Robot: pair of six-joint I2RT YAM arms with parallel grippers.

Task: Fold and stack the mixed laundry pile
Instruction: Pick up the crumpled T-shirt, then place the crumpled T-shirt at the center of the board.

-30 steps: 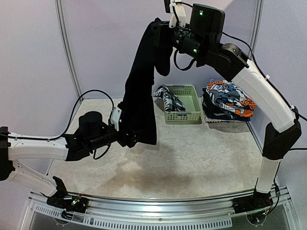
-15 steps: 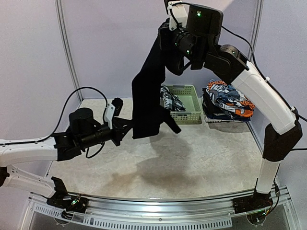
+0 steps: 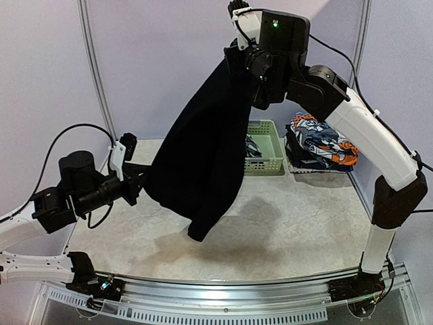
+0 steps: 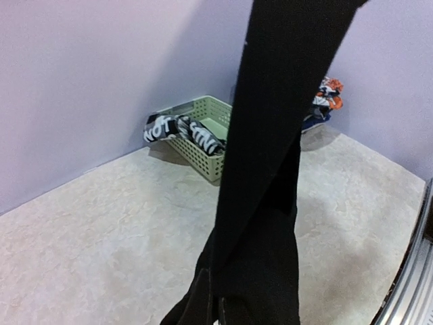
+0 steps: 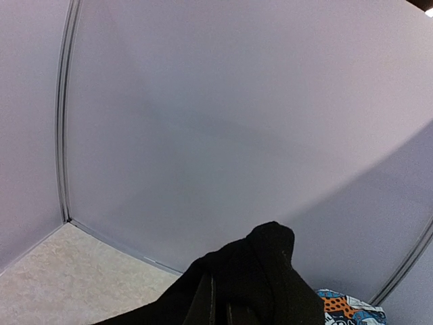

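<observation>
The big black cloth [image 3: 203,162] is up in the air, stretched between both grippers. The right gripper [image 3: 235,55] has the top corner pinched tight, way up high. The left gripper [image 3: 141,181] is clamped shut on a side edge, much lower and out toward the left. From the right gripper the fabric fans down as a wide, soft, matte sheet. One tail droops below the left gripper; can't tell if its tip touches the table [image 3: 298,217], which is beige with a mottled stone look.

Past the cloth from the left gripper sits a pale green slotted plastic basket [image 3: 269,161]. A dark garment [image 4: 181,128] with white lettering spills over its rim. Beside the basket, under the right arm, there's a rumpled heap of printed pieces [image 3: 323,141] in orange, blue and white.
</observation>
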